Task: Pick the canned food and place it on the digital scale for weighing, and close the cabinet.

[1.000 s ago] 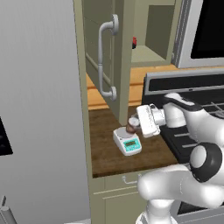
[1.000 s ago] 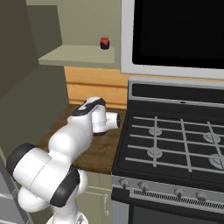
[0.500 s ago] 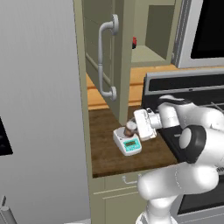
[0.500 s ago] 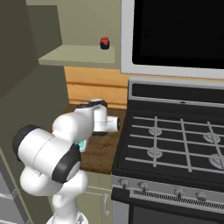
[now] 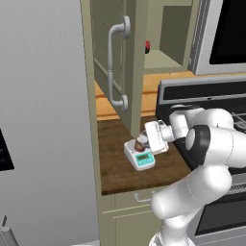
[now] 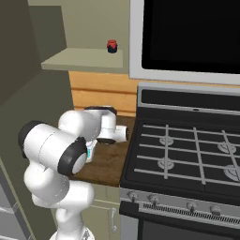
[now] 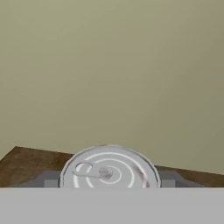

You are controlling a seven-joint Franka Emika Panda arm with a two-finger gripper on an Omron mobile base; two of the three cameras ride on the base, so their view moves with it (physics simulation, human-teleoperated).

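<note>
The canned food (image 5: 140, 143), dark red-brown with a silvery pull-tab top (image 7: 109, 168), stands upright at the grey plate of the white digital scale (image 5: 140, 157) on the wooden counter. My gripper (image 5: 142, 141) reaches in from the right and is shut on the can, its fingers (image 7: 49, 180) on either side of the lid. Whether the can's base rests on the plate I cannot tell. In the right base view my arm hides most of the scale (image 6: 89, 153). The cabinet door (image 5: 106, 57) with its grey bar handle (image 5: 116, 65) stands open above the counter.
A tiny red object (image 6: 111, 46) sits on the open cabinet's shelf (image 6: 84, 61). A black stove (image 6: 187, 154) borders the counter on the right, with a microwave (image 6: 187, 33) above it. A tall grey panel (image 5: 43, 120) stands on the left.
My gripper has carried the can a little down and to the left, to the scale's plate. My arm's elbow has risen. The cabinet door has not moved.
</note>
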